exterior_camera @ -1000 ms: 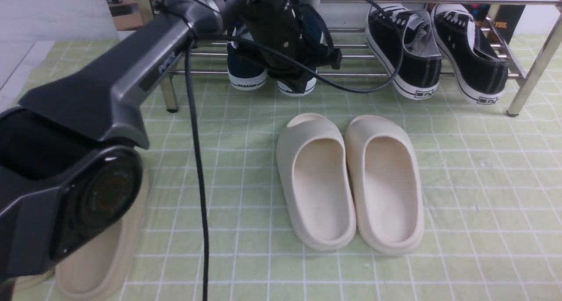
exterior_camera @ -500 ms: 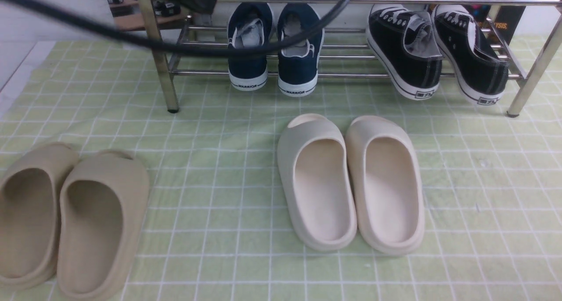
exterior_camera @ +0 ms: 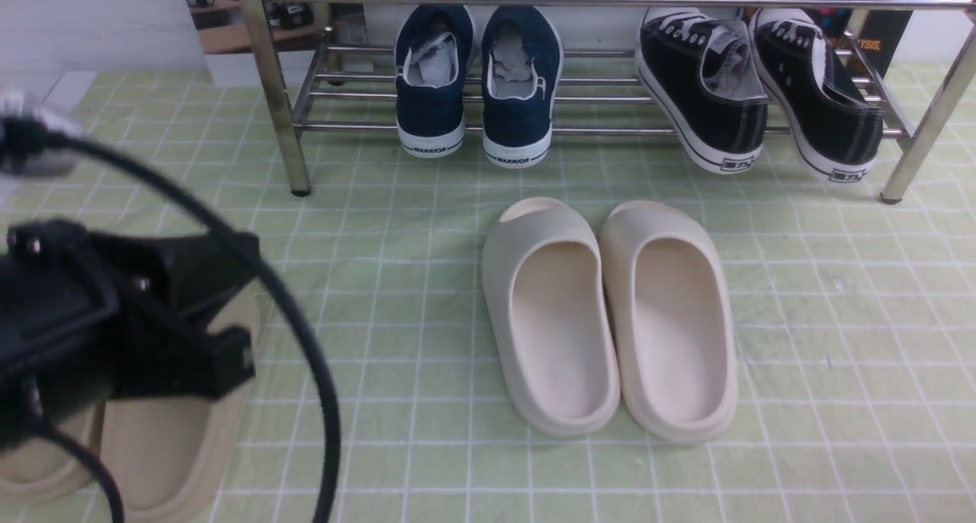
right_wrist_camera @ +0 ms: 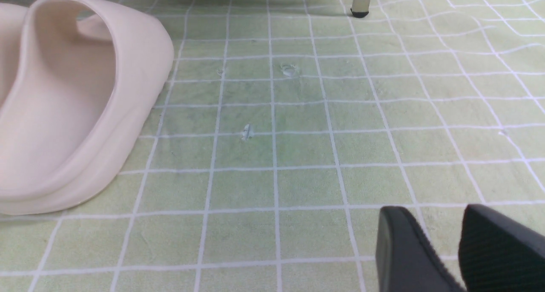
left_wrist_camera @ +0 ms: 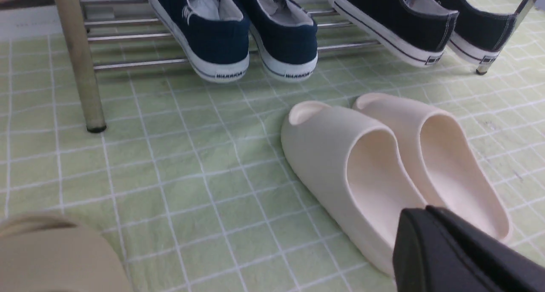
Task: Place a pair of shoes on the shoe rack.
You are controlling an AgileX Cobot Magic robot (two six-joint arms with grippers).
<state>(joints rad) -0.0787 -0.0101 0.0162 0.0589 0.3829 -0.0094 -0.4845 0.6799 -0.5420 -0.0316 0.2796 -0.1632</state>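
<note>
Two navy blue slip-on shoes with white "WARRIOR" soles, the left one [exterior_camera: 429, 88] and the right one [exterior_camera: 521, 96], rest side by side on the lower bars of the chrome shoe rack [exterior_camera: 610, 1], heels toward me. They also show in the left wrist view [left_wrist_camera: 208, 32] [left_wrist_camera: 285, 36]. My left arm's black wrist [exterior_camera: 114, 332] is blurred at the lower left, well away from the rack. My left gripper [left_wrist_camera: 415, 215] is shut and empty, its fingers pressed together. My right gripper [right_wrist_camera: 434, 224] is open and empty just above the mat; it does not show in the front view.
A pair of black lace-up sneakers [exterior_camera: 709, 88] leans on the rack's right half. A pair of cream slides [exterior_camera: 549, 317] lies mid-mat in front of the rack. A beige slide [exterior_camera: 168, 431] lies at the lower left, partly behind my left arm. The left arm's cable [exterior_camera: 290, 317] loops there.
My left arm has drawn back from the navy shoes on the rack, swung out of view, and now is raised at the near left. The navy shoes stay on the rack.
</note>
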